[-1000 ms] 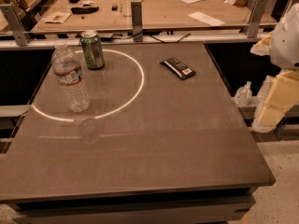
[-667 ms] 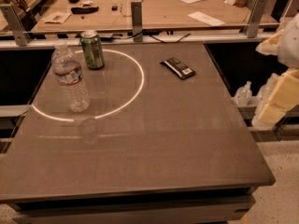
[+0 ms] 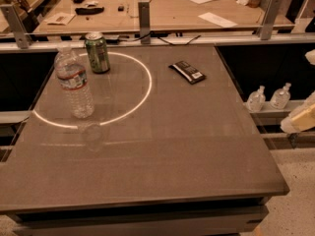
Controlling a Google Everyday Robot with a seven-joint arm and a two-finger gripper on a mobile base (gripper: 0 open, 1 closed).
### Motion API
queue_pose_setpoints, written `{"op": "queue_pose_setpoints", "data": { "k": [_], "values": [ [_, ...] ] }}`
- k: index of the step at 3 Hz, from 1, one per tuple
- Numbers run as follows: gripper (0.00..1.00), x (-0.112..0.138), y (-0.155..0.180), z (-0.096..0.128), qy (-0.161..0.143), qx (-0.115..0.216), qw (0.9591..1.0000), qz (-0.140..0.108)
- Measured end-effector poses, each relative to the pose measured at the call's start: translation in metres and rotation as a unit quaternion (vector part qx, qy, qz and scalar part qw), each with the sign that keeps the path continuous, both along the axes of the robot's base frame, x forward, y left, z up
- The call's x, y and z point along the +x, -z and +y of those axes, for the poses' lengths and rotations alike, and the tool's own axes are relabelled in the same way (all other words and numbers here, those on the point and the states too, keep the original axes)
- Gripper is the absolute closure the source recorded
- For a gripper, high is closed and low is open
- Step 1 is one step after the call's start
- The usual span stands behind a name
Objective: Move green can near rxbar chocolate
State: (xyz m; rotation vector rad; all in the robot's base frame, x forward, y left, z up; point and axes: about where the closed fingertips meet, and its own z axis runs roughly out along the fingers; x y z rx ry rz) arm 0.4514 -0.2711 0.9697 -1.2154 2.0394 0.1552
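The green can (image 3: pixel 97 52) stands upright at the far left of the grey table (image 3: pixel 162 146), inside a bright ring of light. The rxbar chocolate (image 3: pixel 187 72) lies flat in its dark wrapper at the far middle-right of the table, well apart from the can. Only a pale piece of my arm (image 3: pixel 301 118) shows at the right edge, off the table and far from both. My gripper is partly out of view.
A clear plastic water bottle (image 3: pixel 74 82) stands upright in front of the can on the left. Two small white bottles (image 3: pixel 268 98) sit on a ledge to the right of the table. A wooden bench with papers (image 3: pixel 197 9) lies behind a metal rail.
My arm has drawn back to the right, so less of it shows now. The can, the bar and the bottle have not moved.
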Motion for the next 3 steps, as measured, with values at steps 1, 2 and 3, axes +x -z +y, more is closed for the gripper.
{"op": "queue_pose_setpoints", "data": {
  "k": [1,2,3],
  "values": [
    [0.00,0.003,0.012,-0.007,0.014,0.097,0.9943,-0.040],
    [0.00,0.008,0.014,0.004,0.007,0.199,0.9778,-0.066],
    [0.00,0.013,0.004,0.017,-0.005,0.288,0.9539,-0.084]
  ]
}}
